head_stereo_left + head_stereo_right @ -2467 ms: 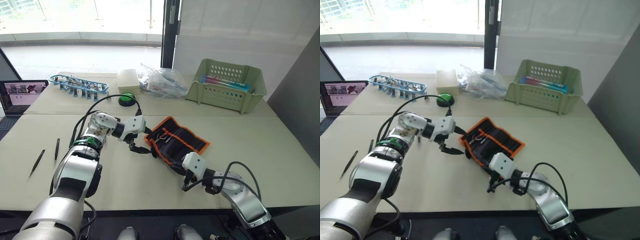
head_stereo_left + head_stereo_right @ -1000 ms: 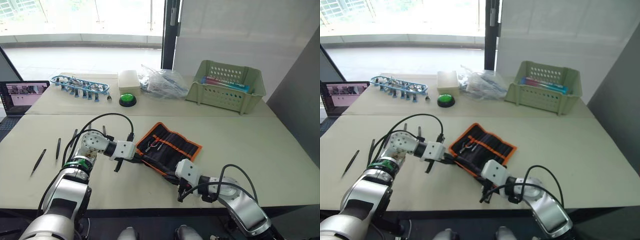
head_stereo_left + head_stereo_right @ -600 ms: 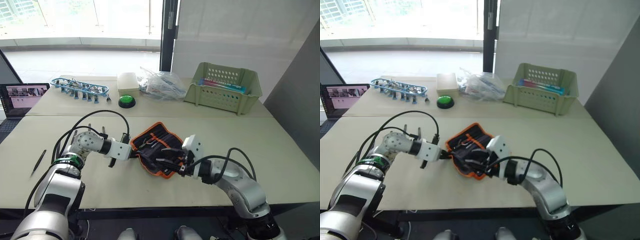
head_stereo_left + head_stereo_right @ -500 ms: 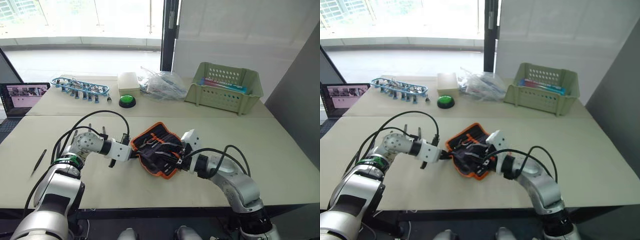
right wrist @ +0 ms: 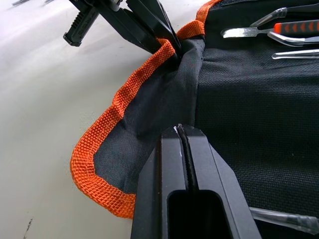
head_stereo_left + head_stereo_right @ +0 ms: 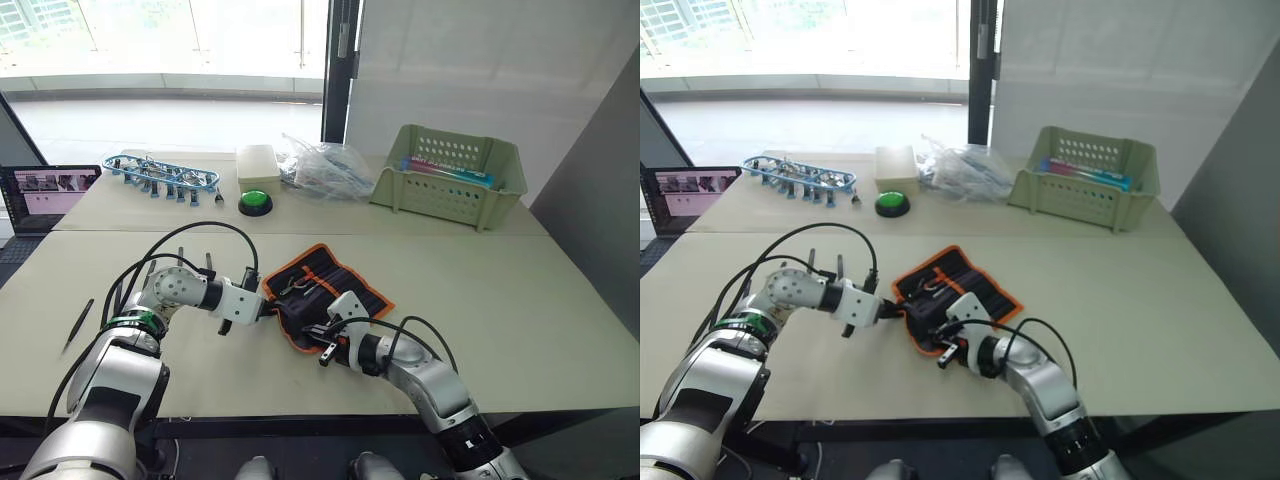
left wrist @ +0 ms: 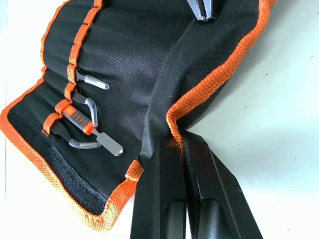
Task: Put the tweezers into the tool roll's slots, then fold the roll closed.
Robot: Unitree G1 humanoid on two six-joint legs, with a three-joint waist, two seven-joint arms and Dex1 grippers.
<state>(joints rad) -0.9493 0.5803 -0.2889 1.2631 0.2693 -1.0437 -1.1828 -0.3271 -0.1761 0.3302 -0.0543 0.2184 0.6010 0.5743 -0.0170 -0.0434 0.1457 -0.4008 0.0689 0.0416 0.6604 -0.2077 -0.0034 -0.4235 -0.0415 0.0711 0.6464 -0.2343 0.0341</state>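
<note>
We are pinching the black fabric tool roll with orange edging [image 6: 330, 290]: left gripper [image 7: 180, 144] clenching its hem, right gripper [image 5: 178, 130] shut and empty at the panel beside it, the roll's length running away beyond both fingertips.

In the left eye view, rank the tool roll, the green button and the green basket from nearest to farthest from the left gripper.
1. The tool roll: the left gripper is shut on its orange edge.
2. The green button: farther back on the table, beside a cream box.
3. The green basket: at the far right, against the wall.
</note>
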